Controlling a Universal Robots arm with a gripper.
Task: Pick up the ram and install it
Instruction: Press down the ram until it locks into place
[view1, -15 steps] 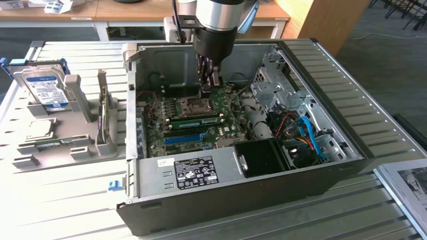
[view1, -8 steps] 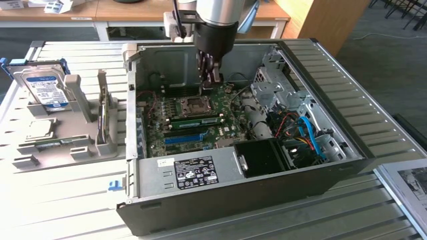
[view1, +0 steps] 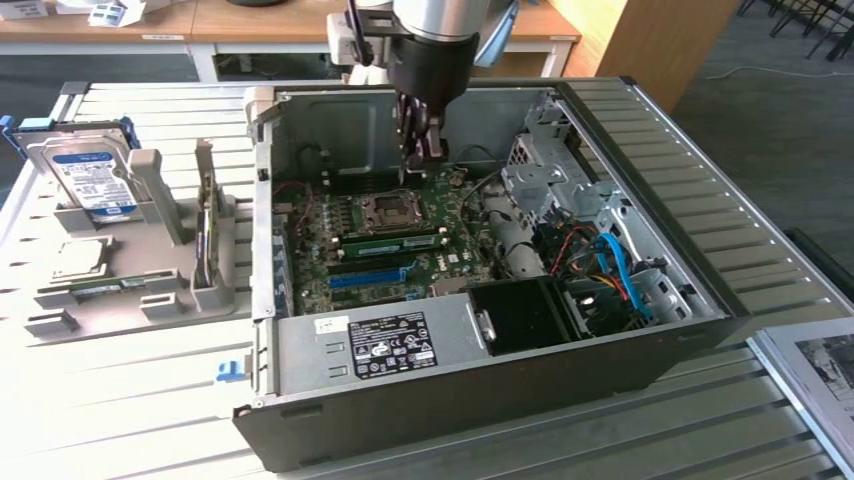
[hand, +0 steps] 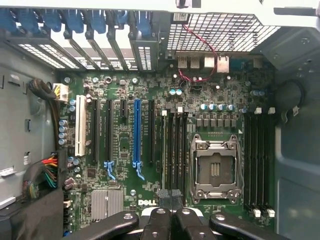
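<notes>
the ram (view1: 391, 242) is a long, thin green circuit-board stick with small dark chips along its face. in the exterior view it lies across the motherboard (view1: 387, 250) inside the open computer case (view1: 667, 330), seated lengthwise in a slot just beside the processor socket (view1: 391, 209), on the side toward the blue slot (view1: 367, 277). it runs from the exterior view's left to its right, level and parallel to the neighbouring slots. in the wrist view it shows edge-on as a thin pale line (hand: 163, 150) standing upright in its slot, between the expansion slots and the socket.
</notes>
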